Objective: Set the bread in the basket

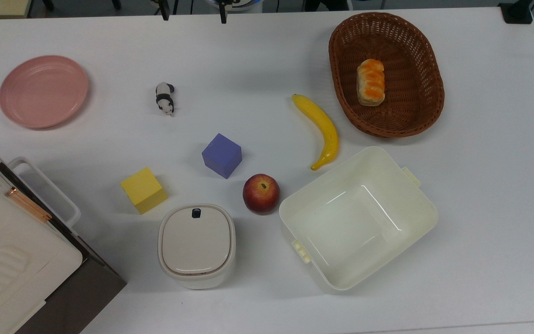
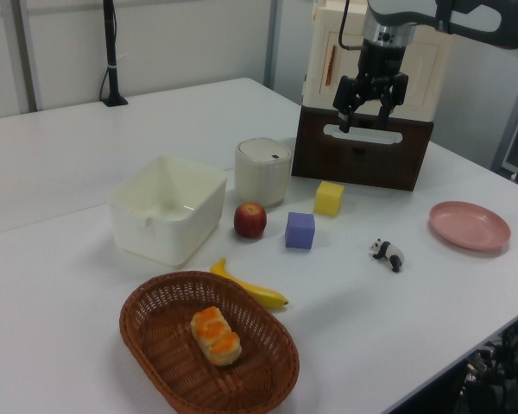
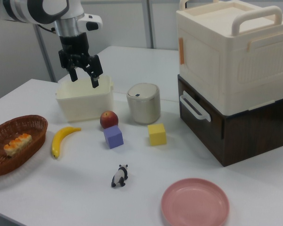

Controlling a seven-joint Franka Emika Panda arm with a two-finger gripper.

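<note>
The bread (image 1: 371, 82) lies inside the brown wicker basket (image 1: 415, 116), its orange ridged top up. It shows again in the left view as the bread (image 2: 215, 335) in the basket (image 2: 155, 345), and in the right view as the bread (image 3: 17, 143) in the basket (image 3: 0, 165). My gripper (image 2: 363, 122) hangs high in the air, well away from the basket, open and empty. In the right view the gripper (image 3: 83, 78) hovers in front of the cream tub.
A banana (image 1: 320, 130), an apple (image 1: 261, 193), a cream-white tub (image 1: 357, 218), a lidded white pot (image 1: 197, 245), a purple cube (image 1: 221, 155), a yellow cube (image 1: 143, 189), a toy panda (image 1: 165, 98) and a pink plate (image 1: 43, 91) lie on the white table. A stacked cream-and-brown box (image 3: 236, 80) stands at one corner.
</note>
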